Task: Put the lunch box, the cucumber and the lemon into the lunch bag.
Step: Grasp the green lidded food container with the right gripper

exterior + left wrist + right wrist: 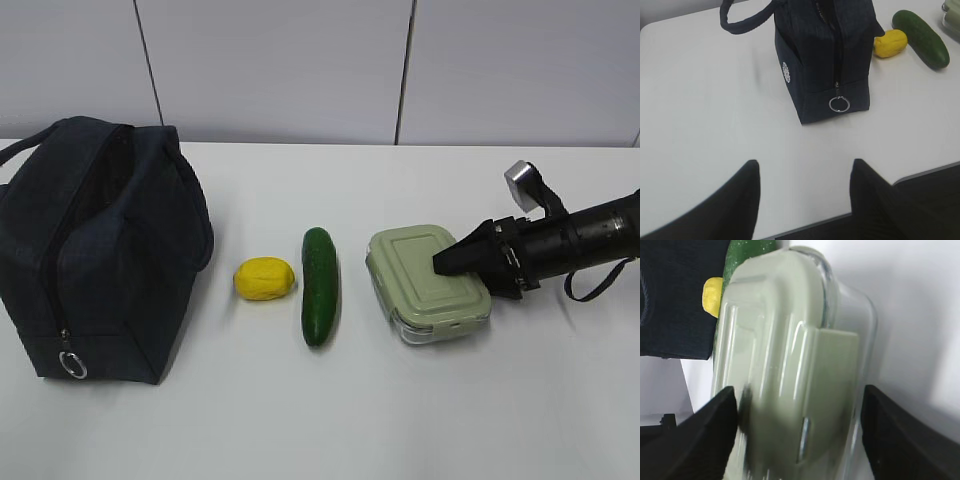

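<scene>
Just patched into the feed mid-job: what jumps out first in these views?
The right gripper stands out most, its fingers spread to either side of the green-lidded lunch box at the table's right. At far left stands the dark navy lunch bag. Between them lie the yellow lemon and the cucumber, side by side.

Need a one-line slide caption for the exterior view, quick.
Right gripper open over the lunch box; cucumber, lemon and lunch bag lined up to its left.
</scene>
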